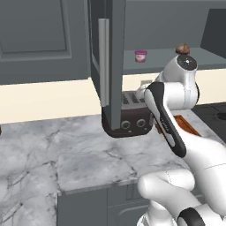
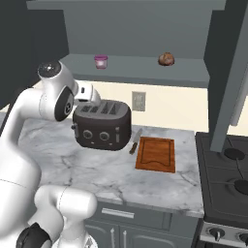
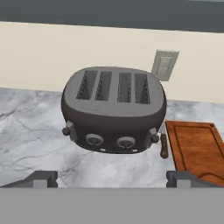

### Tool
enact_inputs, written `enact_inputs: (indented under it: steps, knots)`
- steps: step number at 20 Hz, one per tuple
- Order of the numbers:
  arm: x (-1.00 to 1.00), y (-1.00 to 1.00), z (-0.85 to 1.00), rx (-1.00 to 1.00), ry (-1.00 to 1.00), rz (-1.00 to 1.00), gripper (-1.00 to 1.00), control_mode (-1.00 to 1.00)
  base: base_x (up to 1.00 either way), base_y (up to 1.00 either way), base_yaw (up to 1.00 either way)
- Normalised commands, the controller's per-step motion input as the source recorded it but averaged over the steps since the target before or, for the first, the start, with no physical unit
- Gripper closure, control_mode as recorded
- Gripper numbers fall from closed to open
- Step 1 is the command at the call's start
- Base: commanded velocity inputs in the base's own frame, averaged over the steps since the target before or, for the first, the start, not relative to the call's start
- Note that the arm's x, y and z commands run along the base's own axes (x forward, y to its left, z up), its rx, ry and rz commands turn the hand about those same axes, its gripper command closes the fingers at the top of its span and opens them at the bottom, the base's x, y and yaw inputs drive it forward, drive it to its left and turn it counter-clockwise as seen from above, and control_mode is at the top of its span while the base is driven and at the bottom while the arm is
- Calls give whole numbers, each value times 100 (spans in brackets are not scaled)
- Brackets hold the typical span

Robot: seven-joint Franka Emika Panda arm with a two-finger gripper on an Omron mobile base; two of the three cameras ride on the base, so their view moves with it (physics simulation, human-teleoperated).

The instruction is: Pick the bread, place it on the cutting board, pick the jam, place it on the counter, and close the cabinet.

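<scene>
The cabinet stands open, with one door (image 1: pixel 104 57) swung out on the left and the other (image 2: pixel 227 87) on the right. On its shelf the pink jam (image 2: pixel 100 61) (image 1: pixel 141 55) sits to the left and the brown bread (image 2: pixel 166 59) (image 1: pixel 182 48) to the right. The reddish cutting board (image 2: pixel 156 154) (image 3: pixel 197 148) lies flat on the marble counter (image 2: pixel 87 169), right of a dark toaster. My gripper (image 3: pixel 112 179) hangs open and empty above the toaster's front, well below the shelf. Its fingertips (image 3: pixel 41 178) stand wide apart.
The dark toaster (image 2: pixel 101 125) (image 3: pixel 113 109) stands against the wall below the jam. A short dark handle (image 3: pixel 164 145) lies between the toaster and the board. A stove (image 2: pixel 227 179) borders the counter on the right. A wall socket (image 2: pixel 139 100) is behind the toaster.
</scene>
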Motion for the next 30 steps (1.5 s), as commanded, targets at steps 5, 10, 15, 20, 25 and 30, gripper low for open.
enact_inputs:
  steps: [5,10,15,20,25,30]
  knots:
    - [0,-4,20,0,-14,0,-100,-100,0,0,0]
    - [0,-5,20,0,-9,0,-100,-100,0,0,0]
    - [0,-6,18,0,-3,0,-100,-100,0,0,0]
    - [0,-7,22,0,-3,0,-100,-100,0,0,0]
    - [0,-3,25,0,0,0,-100,-100,0,0,0]
    - [1,0,26,0,0,0,-100,-100,0,0,0]
